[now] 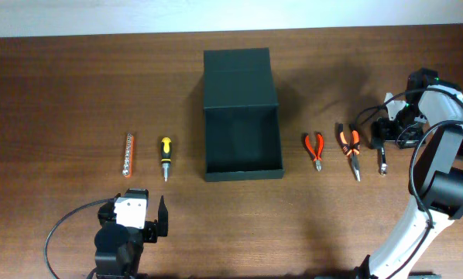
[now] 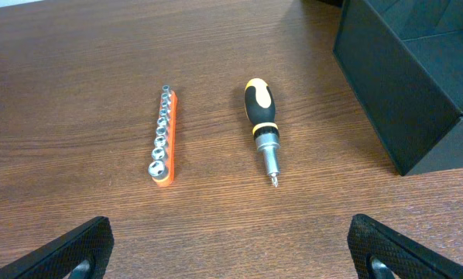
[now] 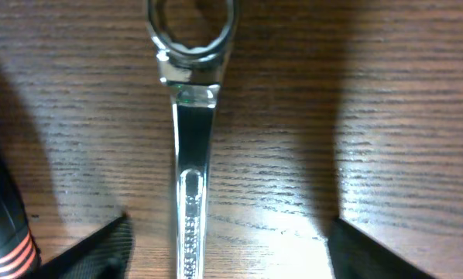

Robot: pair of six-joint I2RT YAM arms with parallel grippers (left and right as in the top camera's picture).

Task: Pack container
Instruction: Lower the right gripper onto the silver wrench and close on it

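We see the container [image 1: 242, 143] at mid-table, its long axis running from 12 to 6 o'clock. It is open upward, with the lid flap laid back at the 12 o'clock end.

At its 3 o'clock lie red pliers [image 1: 315, 150], then orange pliers [image 1: 350, 151], then a wrench [image 1: 382, 160]. All three lie roughly parallel to the box. At its 9 o'clock lie a screwdriver [image 1: 166, 157], tip toward 6, and beyond it a socket rail [image 1: 128, 154].

The right gripper [image 3: 228, 248] straddles the wrench, jaws apart and clear of the handle on both sides. The left gripper [image 2: 235, 252] hovers at the container's 7 o'clock, jaws spread wide and grasping nothing.
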